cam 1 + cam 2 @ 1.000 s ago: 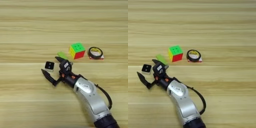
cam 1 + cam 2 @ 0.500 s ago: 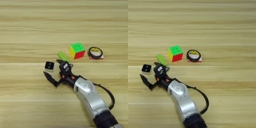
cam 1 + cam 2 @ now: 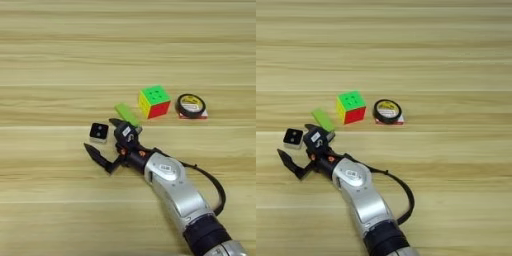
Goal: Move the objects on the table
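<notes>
five items: on the bench (image 3: 60, 60), the tape roll resting on a small red-and-white box, the others apart from one another, positions given from the puzzle cube.
puzzle cube (image 3: 154, 101): green top, yellow and red sides showing, square on the wood.
tape roll (image 3: 190, 106): black, yellow label up, just right of the puzzle cube, not touching it.
lime-green bar (image 3: 127, 114): flat, angled, just left of the puzzle cube and slightly nearer the robot; its near end sits beside the tool's upper finger.
white cube (image 3: 99, 132): black two-dot top up, further left of the puzzle cube and nearer the robot, beyond the bar.
tool (image 3: 100, 137): right arm's, left of and nearer than the puzzle cube; two black fingers (image 3: 96, 155) spread wide; the white cube lies partly between their tips, at the mouth of the gap, whether touched cannot be told.
forearm (image 3: 177, 192): silver, entering from the bottom right, a black cable looping beside it.
</notes>
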Tool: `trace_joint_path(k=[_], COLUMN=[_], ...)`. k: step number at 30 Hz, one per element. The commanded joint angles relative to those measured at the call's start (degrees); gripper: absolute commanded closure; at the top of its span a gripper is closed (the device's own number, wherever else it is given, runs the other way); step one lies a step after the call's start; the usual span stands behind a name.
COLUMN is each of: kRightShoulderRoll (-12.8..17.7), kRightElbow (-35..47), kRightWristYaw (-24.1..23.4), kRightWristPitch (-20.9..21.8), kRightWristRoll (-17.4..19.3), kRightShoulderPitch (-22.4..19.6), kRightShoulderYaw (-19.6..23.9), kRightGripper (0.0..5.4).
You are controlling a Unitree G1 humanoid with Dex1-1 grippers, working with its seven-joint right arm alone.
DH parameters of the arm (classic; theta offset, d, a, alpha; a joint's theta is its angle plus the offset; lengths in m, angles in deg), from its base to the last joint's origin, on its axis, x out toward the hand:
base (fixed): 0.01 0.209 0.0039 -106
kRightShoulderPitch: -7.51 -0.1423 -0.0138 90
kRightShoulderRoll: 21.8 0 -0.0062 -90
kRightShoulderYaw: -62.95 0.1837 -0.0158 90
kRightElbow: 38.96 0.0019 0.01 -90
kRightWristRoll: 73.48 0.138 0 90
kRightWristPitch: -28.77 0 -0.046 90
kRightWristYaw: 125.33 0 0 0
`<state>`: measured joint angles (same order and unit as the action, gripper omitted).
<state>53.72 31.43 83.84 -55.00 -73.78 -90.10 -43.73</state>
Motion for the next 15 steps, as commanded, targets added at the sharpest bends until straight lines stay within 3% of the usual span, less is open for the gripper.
trace_joint_path(k=[1,15], kRightShoulderRoll=[-0.62,-0.77], kRightElbow=[0.91,0.29], kRightWristYaw=[-0.55,-0.52], kRightWristPitch=[1.55,1.95], kRightWristRoll=[0.28,0.5], kRightShoulderPitch=[-3.4,-3.75], kRightShoulderYaw=[0.64,1.19], kRightGripper=[0.23,1.84])
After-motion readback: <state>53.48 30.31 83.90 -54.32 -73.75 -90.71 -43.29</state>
